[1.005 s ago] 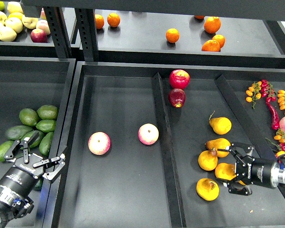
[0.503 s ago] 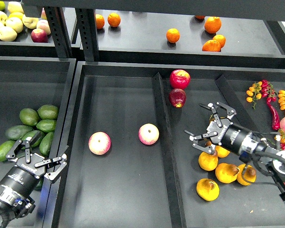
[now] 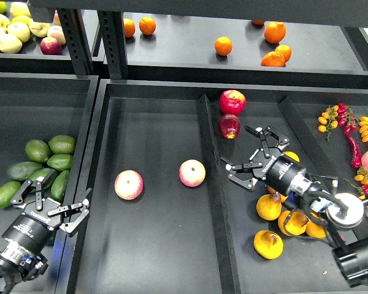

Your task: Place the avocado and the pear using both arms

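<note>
Several green avocados (image 3: 49,162) lie in the left bin, some dark like one at the pile's left (image 3: 21,170), one lime-green (image 3: 5,195). My left gripper (image 3: 53,201) is open and empty at the pile's near right edge, one finger over an avocado (image 3: 60,182). Several orange-yellow pears lie in the right bin; one with a brown blotch (image 3: 268,244) is nearest me. My right gripper (image 3: 249,157) is open and empty, above the bin floor just left of the pears, partly hiding one pear (image 3: 289,157).
Two pink-yellow apples (image 3: 128,184) (image 3: 192,173) lie in the centre bin. Two red apples (image 3: 232,101) lie behind my right gripper. A raised divider (image 3: 213,184) splits centre and right bins. Oranges (image 3: 222,45) sit on the back shelf; peppers and small tomatoes (image 3: 349,131) lie far right.
My right gripper has swung left and away from the pears, towards the divider, staying open and empty. My left gripper has barely shifted, slightly to the right.
</note>
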Motion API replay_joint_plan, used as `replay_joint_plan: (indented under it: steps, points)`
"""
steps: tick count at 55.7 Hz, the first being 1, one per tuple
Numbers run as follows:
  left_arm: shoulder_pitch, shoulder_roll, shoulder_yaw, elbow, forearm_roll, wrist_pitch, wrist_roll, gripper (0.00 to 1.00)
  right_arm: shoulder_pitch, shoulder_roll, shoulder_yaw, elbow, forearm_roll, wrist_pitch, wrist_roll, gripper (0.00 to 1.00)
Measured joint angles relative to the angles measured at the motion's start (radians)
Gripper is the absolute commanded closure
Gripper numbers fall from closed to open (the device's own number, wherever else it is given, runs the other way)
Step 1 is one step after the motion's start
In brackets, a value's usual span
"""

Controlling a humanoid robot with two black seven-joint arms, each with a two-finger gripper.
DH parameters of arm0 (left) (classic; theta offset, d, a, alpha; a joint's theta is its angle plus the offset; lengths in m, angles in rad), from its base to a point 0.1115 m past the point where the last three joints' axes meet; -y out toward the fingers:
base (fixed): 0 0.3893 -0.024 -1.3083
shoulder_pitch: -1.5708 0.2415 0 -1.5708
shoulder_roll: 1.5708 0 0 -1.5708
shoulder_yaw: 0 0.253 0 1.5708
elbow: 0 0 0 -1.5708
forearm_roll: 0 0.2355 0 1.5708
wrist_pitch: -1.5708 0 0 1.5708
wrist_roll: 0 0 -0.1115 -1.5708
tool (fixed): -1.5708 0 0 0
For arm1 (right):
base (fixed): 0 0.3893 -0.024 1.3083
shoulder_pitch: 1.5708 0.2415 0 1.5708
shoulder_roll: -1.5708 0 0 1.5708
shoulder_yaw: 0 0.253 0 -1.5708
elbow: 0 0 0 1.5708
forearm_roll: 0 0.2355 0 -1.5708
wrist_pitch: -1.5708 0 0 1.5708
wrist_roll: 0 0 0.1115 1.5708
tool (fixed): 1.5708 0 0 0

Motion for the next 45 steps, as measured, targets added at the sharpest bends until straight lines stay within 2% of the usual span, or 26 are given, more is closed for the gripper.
replay_joint_plan:
  steps: [19, 31, 45]
  points:
    - [-0.023, 0.0, 0.013, 0.059, -0.057, 0.0, 0.0, 0.01, -0.014, 0.0, -0.034, 0.041, 0.005, 0.017, 0.0, 0.01]
    - [-0.052, 0.0, -0.002, -0.025, -0.058, 0.0, -0.028, 0.01, -0.025, 0.0, -0.039, 0.189, 0.005, 0.005, 0.0, 0.01]
    - [-0.115, 0.0, -0.016, -0.112, -0.058, 0.0, -0.039, 0.01, -0.026, 0.0, -0.044, 0.243, 0.009, 0.004, 0.0, 0.01]
